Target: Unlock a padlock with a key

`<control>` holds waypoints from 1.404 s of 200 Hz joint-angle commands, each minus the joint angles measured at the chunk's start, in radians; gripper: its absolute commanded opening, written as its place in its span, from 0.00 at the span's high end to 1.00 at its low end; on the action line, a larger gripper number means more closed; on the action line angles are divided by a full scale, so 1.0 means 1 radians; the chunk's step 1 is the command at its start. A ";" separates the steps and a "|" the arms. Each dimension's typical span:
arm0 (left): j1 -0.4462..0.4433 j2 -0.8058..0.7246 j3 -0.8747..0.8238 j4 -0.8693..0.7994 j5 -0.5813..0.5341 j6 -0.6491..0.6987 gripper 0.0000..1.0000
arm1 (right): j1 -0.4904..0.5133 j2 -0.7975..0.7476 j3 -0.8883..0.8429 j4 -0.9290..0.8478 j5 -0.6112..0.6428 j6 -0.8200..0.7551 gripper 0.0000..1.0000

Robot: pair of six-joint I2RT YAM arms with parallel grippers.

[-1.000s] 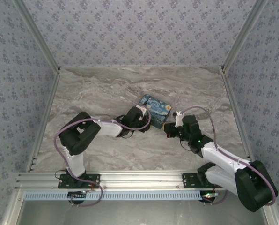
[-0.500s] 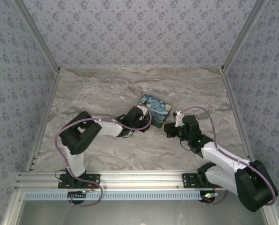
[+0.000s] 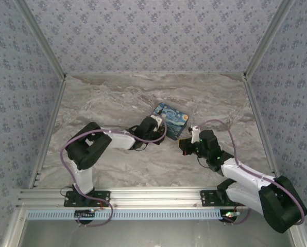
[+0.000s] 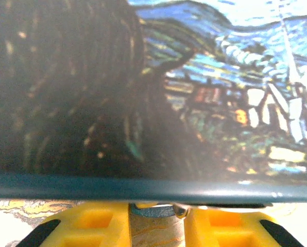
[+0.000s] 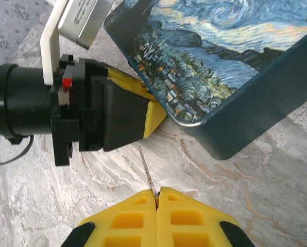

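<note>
Left arm, folded low: gripper [image 3: 154,125] at the box [image 5: 236,77] edge, fingers slightly apart, padlock [image 4: 154,208] between them; grip cannot be told. Right arm, extended: gripper [image 5: 157,193] clamped on the key [image 5: 146,167], near the box.

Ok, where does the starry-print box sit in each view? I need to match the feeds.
Top external: the starry-print box lies near centre, tilted.
Left wrist: its lid spans the upper part, the dark teal rim running just above the yellow fingers.
Right wrist: upper right, one rounded corner pointing down.
Shared landmark: the left pincer, yellow-tipped, at the box's edge.
</note>
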State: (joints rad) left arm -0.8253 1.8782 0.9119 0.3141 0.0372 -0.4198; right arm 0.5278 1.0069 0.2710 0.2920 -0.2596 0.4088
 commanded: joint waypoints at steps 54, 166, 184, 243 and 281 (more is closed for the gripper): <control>0.014 -0.088 0.046 -0.079 0.139 -0.249 0.75 | 0.060 0.041 -0.071 0.168 0.045 -0.105 1.00; 0.020 -0.125 0.018 0.017 0.236 -0.449 0.75 | 0.102 0.250 -0.076 0.362 0.063 -0.120 1.00; 0.019 -0.130 0.013 0.028 0.242 -0.465 0.75 | 0.101 0.270 -0.075 0.389 0.065 -0.120 1.00; 0.021 -0.140 0.012 0.036 0.261 -0.497 0.75 | 0.103 0.317 -0.067 0.445 0.094 -0.137 1.00; 0.019 -0.146 0.001 0.048 0.265 -0.516 0.75 | 0.095 0.348 -0.067 0.484 0.112 -0.137 1.00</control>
State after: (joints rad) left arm -0.8097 1.7798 0.9249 0.2958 0.2779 -0.9169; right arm 0.6228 1.3354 0.2008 0.7185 -0.1802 0.2939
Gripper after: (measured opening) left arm 0.250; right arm 0.061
